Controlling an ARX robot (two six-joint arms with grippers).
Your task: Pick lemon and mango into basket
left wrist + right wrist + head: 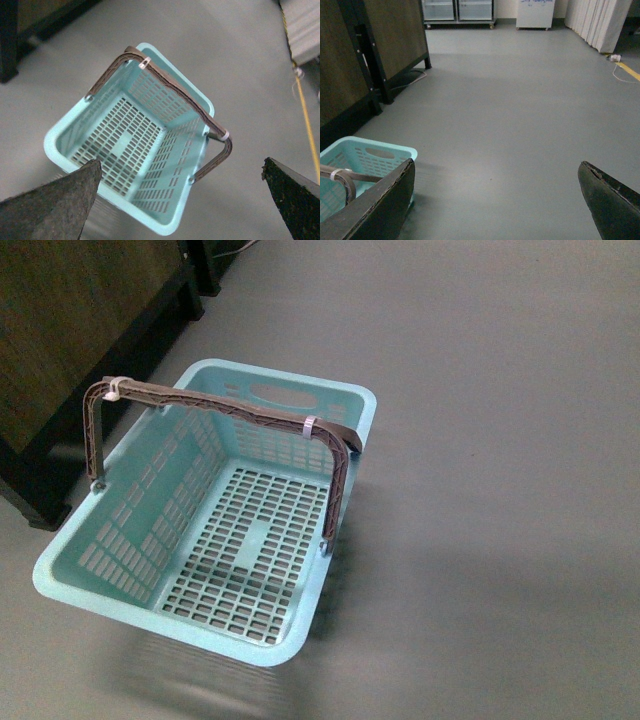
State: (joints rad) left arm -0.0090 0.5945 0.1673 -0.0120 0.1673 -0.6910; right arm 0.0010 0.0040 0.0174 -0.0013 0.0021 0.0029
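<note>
My left gripper (pixel 181 167) hangs spread wide above the basket (pixel 150 495) on the grey floor (pixel 500 440). My right gripper (pixel 496 165), just beside the basket, is spread wide too.

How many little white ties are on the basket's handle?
2. On the basket, one white tie sits at the left bend of the handle in the front view, the other near its right bend. None seems hidden.
</note>
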